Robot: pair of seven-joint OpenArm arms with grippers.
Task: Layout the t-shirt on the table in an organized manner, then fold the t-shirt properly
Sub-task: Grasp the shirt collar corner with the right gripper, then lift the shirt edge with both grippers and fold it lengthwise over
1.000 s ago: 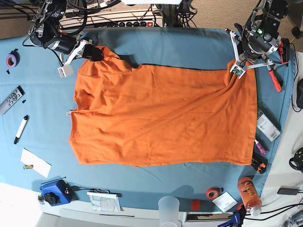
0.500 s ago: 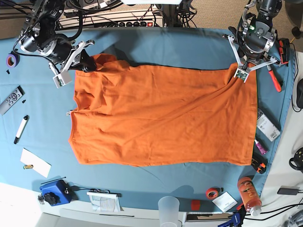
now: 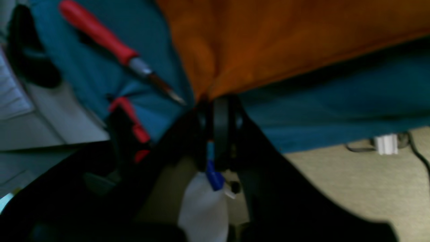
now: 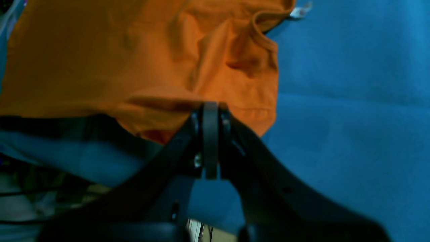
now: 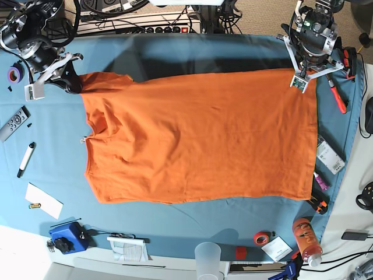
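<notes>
The orange t-shirt [image 5: 198, 137] lies spread across the blue-covered table [image 5: 233, 219], neck end at the left and hem at the right. Its far edge is pulled taut between the two arms and lifted, throwing a shadow on the cloth behind. My left gripper [image 5: 301, 80] is shut on the far hem corner; the left wrist view shows the gripper [image 3: 218, 101] pinching orange cloth [image 3: 268, 40]. My right gripper [image 5: 76, 83] is shut on the far sleeve. In the right wrist view the gripper [image 4: 210, 107] clamps a fold of the shirt [image 4: 134, 60], with the collar and its white label [image 4: 300, 11] beyond.
Red-handled tools [image 5: 338, 96] lie at the right edge beside the left arm. A remote [image 5: 13, 123], a marker [image 5: 26, 158], purple tape [image 5: 16, 73] and a white card [image 5: 44, 200] sit on the left. A blue box [image 5: 67, 236], a plastic cup [image 5: 208, 256] and an orange bottle [image 5: 307, 239] line the near edge.
My right gripper has pulled the sleeve further left and my left gripper has drawn the hem corner toward the far edge. The shirt's far edge went from slack and bunched to straight.
</notes>
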